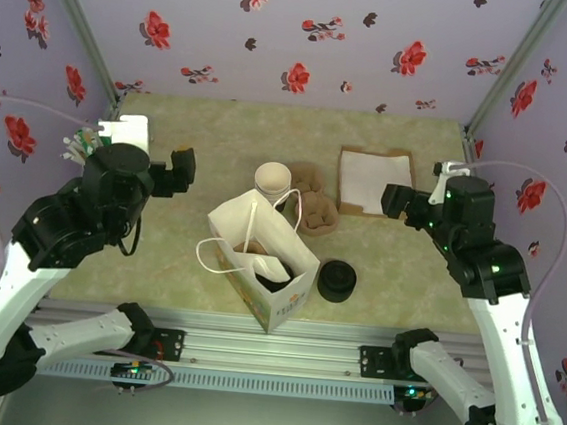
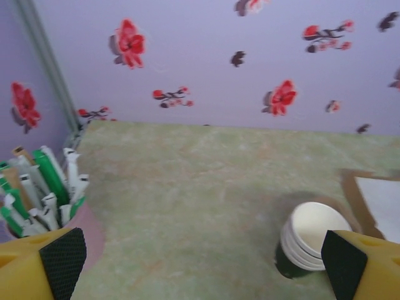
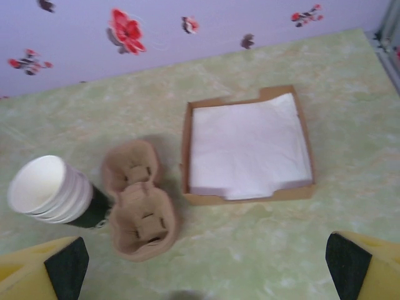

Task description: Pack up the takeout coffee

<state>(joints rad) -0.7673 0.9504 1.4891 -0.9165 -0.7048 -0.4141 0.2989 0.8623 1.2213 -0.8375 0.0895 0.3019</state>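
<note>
1. A white paper bag [image 1: 260, 245] stands open on the mottled green worktop [image 1: 158, 261]. The coffee [image 1: 275, 284] seems to be the dark shape inside it, though this is hard to tell.
2. Beside the bag is a short black lid stack [image 1: 337, 280].
3. The left hand [image 2: 203, 262] and right hand [image 3: 206, 269] both gape wide, empty.
4. Farther back are ribbed stacked cups [image 3: 47, 190], pulp carriers [image 3: 137, 206] and a cardboard napkin tray [image 3: 247, 150]. The left wrist view adds green-and-white packets [image 2: 44, 187].

I log lilac walls [image 1: 311, 34] with red and dark flower print; the table [image 1: 158, 261] is pale green, marbled. White paper bag [image 1: 261, 236], coloured print low on its side. Black lid stack [image 1: 337, 280]. On the cup stack [image 2: 312, 234] I see cream rims, dark outer wall. Brown cup carrier [image 3: 137, 200]. Brown cardboard tray [image 3: 250, 197], white napkins [image 3: 247, 147]. Green-and-white sachets [image 2: 47, 187] in a pink holder [image 2: 87, 231]. On the left gripper [image 2: 203, 259], yellow fingers [image 2: 19, 269], black pads [image 2: 62, 259].
</note>
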